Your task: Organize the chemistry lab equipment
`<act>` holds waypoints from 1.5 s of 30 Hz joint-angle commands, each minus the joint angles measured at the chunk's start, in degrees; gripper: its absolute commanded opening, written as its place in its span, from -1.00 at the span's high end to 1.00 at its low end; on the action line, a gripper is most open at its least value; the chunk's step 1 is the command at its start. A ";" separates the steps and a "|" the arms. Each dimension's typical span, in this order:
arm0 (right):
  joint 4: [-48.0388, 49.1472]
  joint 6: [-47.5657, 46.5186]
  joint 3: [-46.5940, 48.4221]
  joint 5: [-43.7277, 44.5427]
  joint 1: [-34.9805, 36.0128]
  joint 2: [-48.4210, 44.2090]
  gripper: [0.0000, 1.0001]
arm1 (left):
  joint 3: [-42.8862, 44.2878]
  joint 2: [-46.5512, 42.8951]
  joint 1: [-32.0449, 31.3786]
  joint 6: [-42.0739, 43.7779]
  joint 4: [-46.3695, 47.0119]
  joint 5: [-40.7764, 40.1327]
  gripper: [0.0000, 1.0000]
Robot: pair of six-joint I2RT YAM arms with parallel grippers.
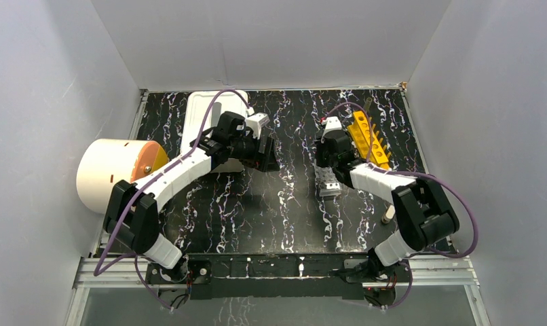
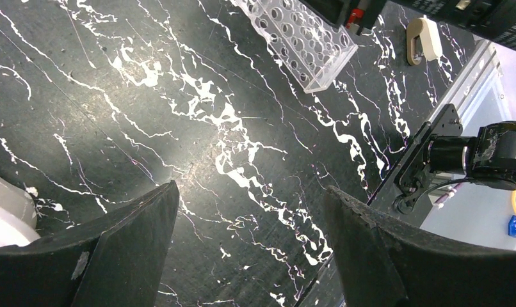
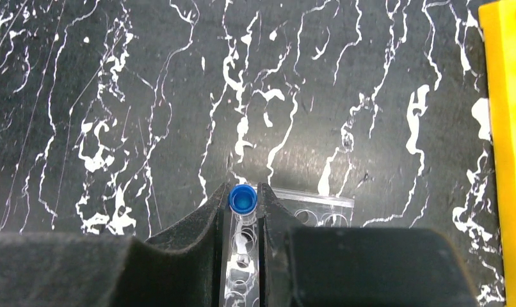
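A small blue-capped vial [image 3: 243, 199] is pinched upright between the fingertips of my right gripper [image 3: 243, 195], which is shut on it. Directly below it lies the clear perforated rack [image 3: 322, 211], over whose far-left corner holes the vial hangs. In the top view that rack [image 1: 329, 183] lies mid-table under the right gripper [image 1: 327, 163]. The yellow holed tube rack [image 1: 369, 139] lies just right of it, its edge [image 3: 513, 128] showing in the right wrist view. My left gripper [image 2: 250, 189] hangs open over bare table with nothing between its fingers, left of the rack [image 2: 300, 38].
A big cream cylinder with an orange face [image 1: 115, 173] stands at the left edge. A white tray [image 1: 210, 119] sits at the back left, behind the left gripper. A small cream item [image 1: 388, 216] lies near the right arm's elbow.
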 commanded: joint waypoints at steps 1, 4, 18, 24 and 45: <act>6.21 -2.18 2.28 2.19 -0.13 2.50 0.71 | 0.10 -4.16 -0.09 0.26 -0.80 -1.36 -0.64; 8.72 -2.62 1.53 2.07 -0.11 3.07 0.71 | -0.08 -4.62 -0.09 0.20 -0.99 -1.84 -0.64; 16.06 -4.83 -4.36 1.22 -0.09 2.39 0.63 | -1.08 -5.28 -0.09 -0.74 -0.79 -1.95 -0.65; 16.13 -4.81 -5.92 -0.71 -0.14 2.21 0.53 | -1.64 -5.83 -0.09 -1.05 -0.62 -1.87 -0.65; -13.09 -1.38 6.34 -3.19 -2.87 -14.29 -0.53 | -1.81 -8.15 0.00 -0.73 -0.62 -8.36 -0.97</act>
